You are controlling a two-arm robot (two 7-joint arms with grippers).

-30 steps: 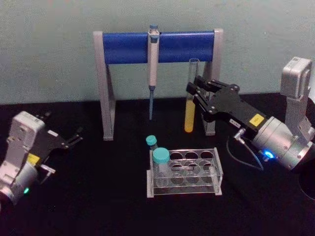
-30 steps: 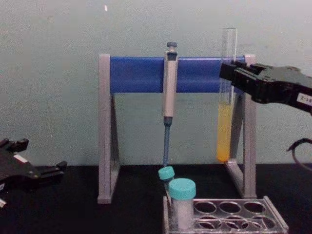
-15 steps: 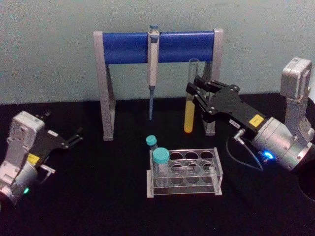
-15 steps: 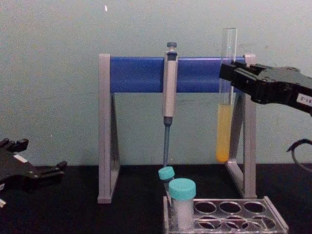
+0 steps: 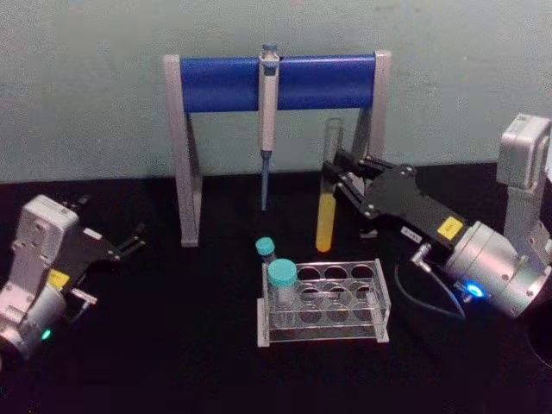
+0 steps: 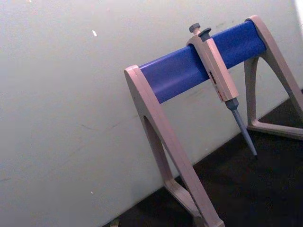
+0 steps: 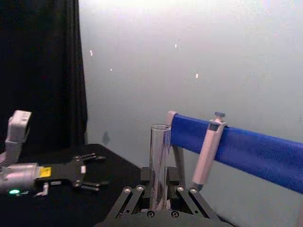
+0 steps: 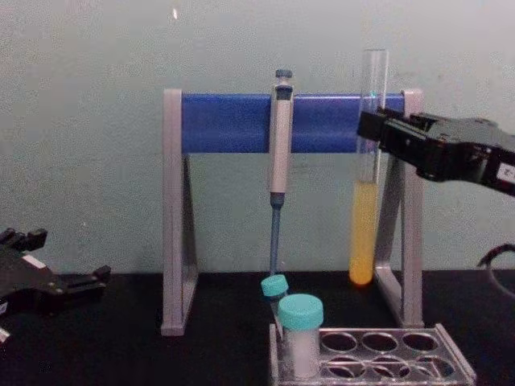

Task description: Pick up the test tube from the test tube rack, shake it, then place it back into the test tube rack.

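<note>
The test tube is a tall clear glass tube with yellow-orange liquid in its lower part, held upright in the air above and behind the test tube rack. My right gripper is shut on the tube's upper half, reaching in from the right. From the chest camera the tube hangs in front of the blue stand with the right gripper clamped on it. The right wrist view shows the tube's open top above the fingers. My left gripper rests open at the far left.
A grey-and-blue stand at the back holds a hanging pipette. Two teal-capped vials stand at the rack's left end. The table is covered in black cloth; a pale wall is close behind.
The right gripper has moved slightly left and away from the stand with the test tube, bringing it nearer the rack. The left arm has not moved.
</note>
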